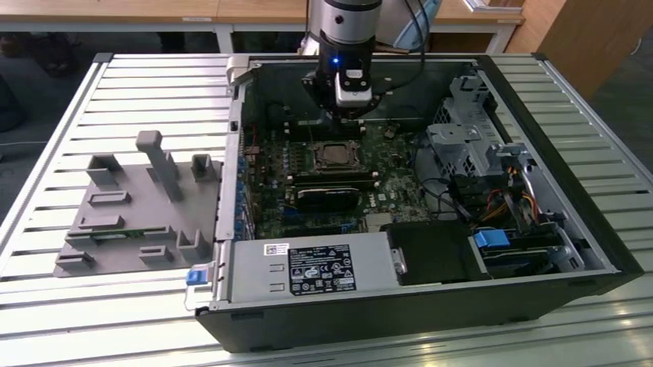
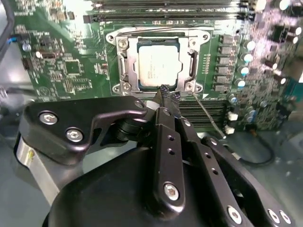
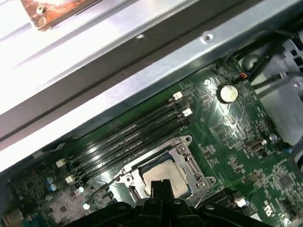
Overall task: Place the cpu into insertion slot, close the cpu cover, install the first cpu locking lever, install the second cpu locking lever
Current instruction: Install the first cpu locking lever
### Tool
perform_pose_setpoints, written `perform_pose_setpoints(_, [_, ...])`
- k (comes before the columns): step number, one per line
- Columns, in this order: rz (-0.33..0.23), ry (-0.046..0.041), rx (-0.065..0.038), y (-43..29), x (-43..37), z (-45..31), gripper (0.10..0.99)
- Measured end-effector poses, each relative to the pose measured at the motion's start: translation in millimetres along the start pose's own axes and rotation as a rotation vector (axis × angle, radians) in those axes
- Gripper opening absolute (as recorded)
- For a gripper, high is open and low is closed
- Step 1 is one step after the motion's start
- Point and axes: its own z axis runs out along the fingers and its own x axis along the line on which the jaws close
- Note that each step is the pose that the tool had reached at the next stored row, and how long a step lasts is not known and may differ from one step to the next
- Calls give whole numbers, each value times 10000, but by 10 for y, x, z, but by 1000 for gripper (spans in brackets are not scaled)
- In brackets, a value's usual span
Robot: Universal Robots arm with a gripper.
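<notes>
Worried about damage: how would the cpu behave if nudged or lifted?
The cpu looks thin, flat and rigid: probably light, unlikely to roll or tip. Its smooth metal top is likely slippery. Seated inside the metal-rimmed insertion slot, it would probably resist sideways pushes.

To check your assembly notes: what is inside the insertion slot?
The cpu lies in the insertion slot, framed by the cpu cover. What lies beneath the chip is hidden; the gripper covers one edge.
</notes>
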Motion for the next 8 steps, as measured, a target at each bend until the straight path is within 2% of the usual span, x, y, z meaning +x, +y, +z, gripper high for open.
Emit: perform_pose_setpoints(8, [-1462, 29, 13, 0, 0, 6, 106])
